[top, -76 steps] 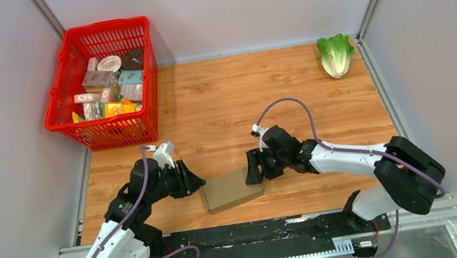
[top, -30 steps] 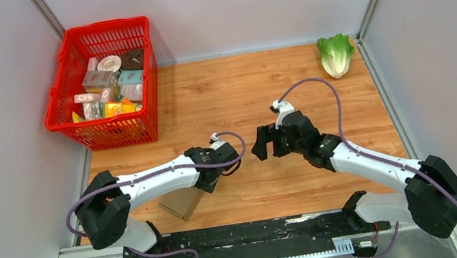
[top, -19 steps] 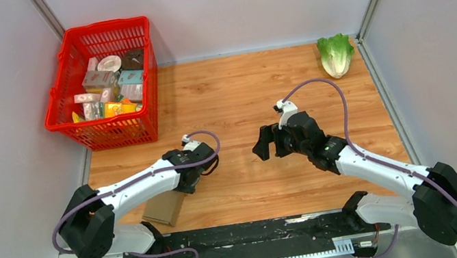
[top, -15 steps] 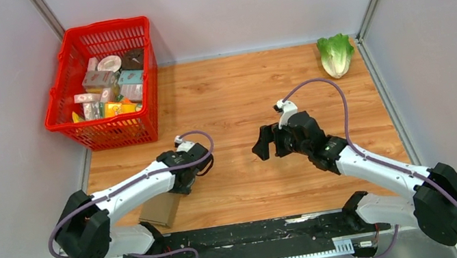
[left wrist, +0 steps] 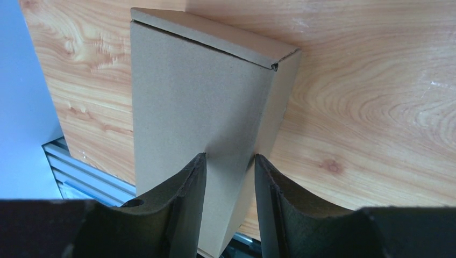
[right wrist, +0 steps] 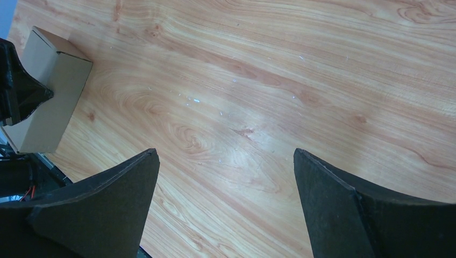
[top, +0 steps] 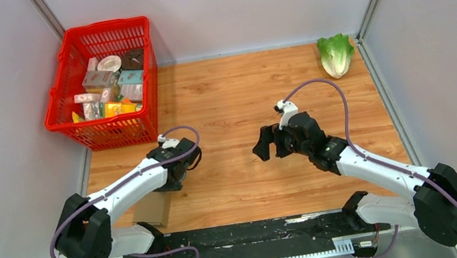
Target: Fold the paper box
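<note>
**Holding the brown box by the right edge**

Closest to the arm bases, a metal rail [top: 264,238] runs along the front of the wooden table [top: 234,93]. Just past the rail, at the front left of the wood, is the paper box [top: 152,210]. It is plain brown and folded shut, with its flaps closed.

The left gripper [top: 167,186] has hold of this box. In the left wrist view its two fingers [left wrist: 183,204] sit close together. One long edge of the box [left wrist: 188,107] runs in between them. One finger lies on the big flat face and the other on the thin side.

A bit farther in, near the middle of the table, is the right gripper [top: 263,145]. It is open very wide. In its own view there is only bare wood between its fingers [right wrist: 333,199], so it holds nothing. It is well apart from the box [right wrist: 51,91], which shows off to one side in that view.

At the far left corner stands a red basket [top: 101,132] full of small bright packs [top: 108,86]. At the far right corner lies a green lettuce [top: 336,54].
</note>
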